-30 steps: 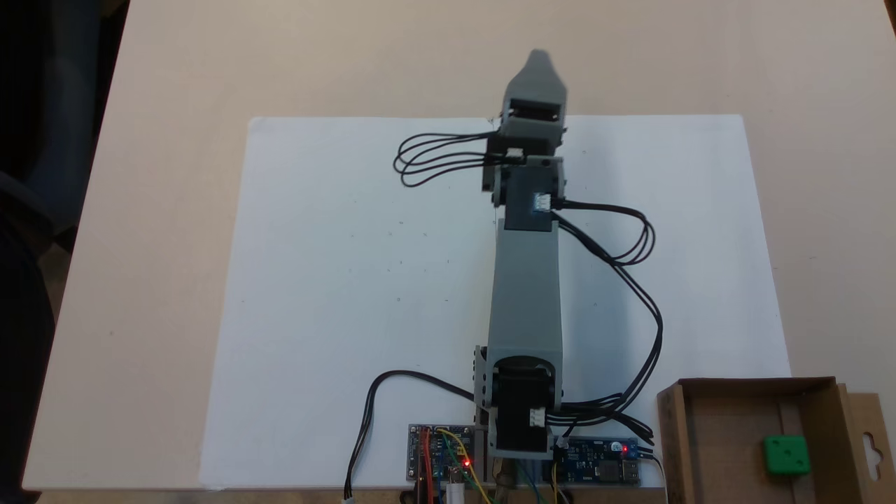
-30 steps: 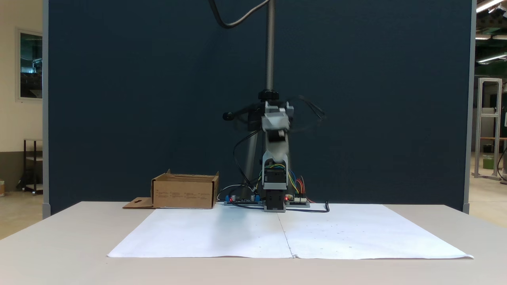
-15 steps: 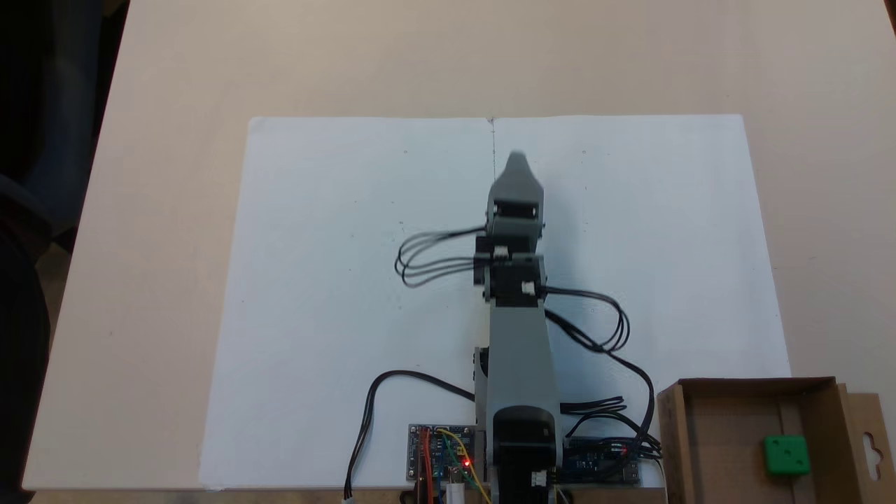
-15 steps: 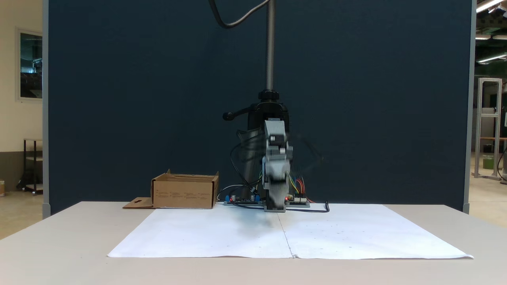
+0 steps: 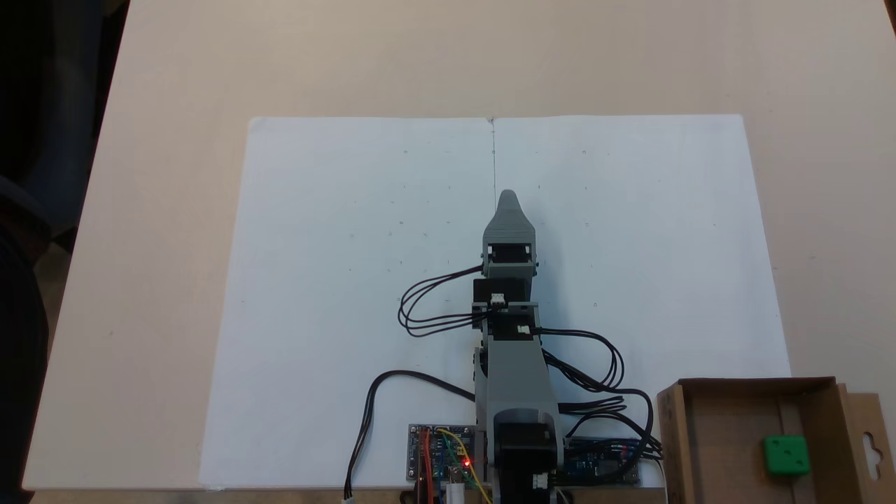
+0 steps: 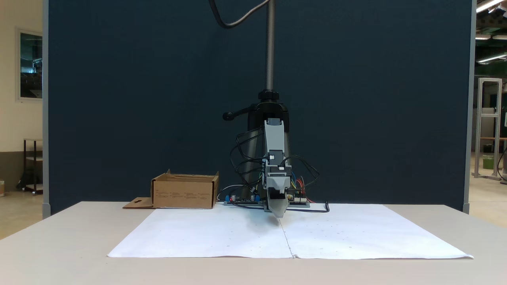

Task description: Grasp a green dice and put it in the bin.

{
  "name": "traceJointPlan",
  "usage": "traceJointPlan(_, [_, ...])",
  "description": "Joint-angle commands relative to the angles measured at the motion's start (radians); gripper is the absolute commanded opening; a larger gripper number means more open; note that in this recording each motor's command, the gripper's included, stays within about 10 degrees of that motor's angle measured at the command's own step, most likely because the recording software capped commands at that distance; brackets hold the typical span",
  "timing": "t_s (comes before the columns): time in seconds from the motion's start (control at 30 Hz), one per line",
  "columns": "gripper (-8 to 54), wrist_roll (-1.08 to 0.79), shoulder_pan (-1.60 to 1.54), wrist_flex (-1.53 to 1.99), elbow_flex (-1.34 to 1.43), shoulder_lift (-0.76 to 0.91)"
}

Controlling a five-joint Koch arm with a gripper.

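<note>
Over the last second the arm has folded back toward its base: the claw (image 5: 509, 198), which had reached out past the far edge of the white paper sheet (image 5: 336, 280), now sits low over the middle of the sheet, its tip pointing down at the paper's centre seam in the side-on fixed view (image 6: 278, 215). Only a single pointed tip shows in both fixed views, so whether the jaws are together or apart cannot be told. Nothing green is visible at the tip.

The green dice (image 5: 787, 455) already lies on the floor of the bin (image 5: 714, 434), well apart from the claw, back toward the arm's base and off to the right of the claw in the top-down fixed view. In the side-on fixed view the bin (image 6: 184, 192) stands on the desk (image 6: 71, 245) to the left of the claw and behind it. With the dice resting inside the box and the arm drawn in, the task looks finished and the arm appears to be settling toward a rest pose.

The dice is a cube, so it has no long axis to speak of. Its top face shows recessed pips, and its sides look roughly square to the bin's walls, perhaps very slightly turned.
</note>
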Motion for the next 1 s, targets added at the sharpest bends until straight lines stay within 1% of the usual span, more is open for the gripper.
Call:
traceJointPlan(0.0, [43.2,-0.067,-0.021,-0.170,0.049,0.117])
traceJointPlan(0.07, [43.3,-0.069,-0.021,-0.216,0.086,0.118])
traceJointPlan(0.97, [44.4,-0.071,-0.015,-0.682,0.086,0.115])
